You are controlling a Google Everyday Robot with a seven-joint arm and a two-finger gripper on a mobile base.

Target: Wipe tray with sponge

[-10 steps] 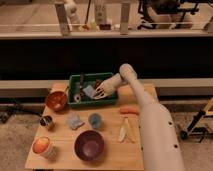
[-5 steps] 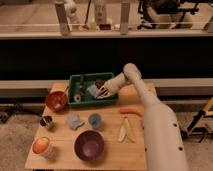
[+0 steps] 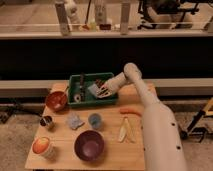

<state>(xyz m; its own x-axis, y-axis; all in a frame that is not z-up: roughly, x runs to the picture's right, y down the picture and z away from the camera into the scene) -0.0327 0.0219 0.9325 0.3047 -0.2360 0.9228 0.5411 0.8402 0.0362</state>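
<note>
The arm was pale off-white, smooth and rounded, built of thick tubular segments. Its widest segment, a long plain cylinder, lay right of the tray and nearer the camera. A rounded elbow joint sat just past the tray's right wall. The arm narrowed toward the gripper, pale with darker parts, over the tray's right half

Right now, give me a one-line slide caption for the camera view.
Wiping step: gripper at the sponge inside the green tray, purple bowl and blue cup nearby.
</note>
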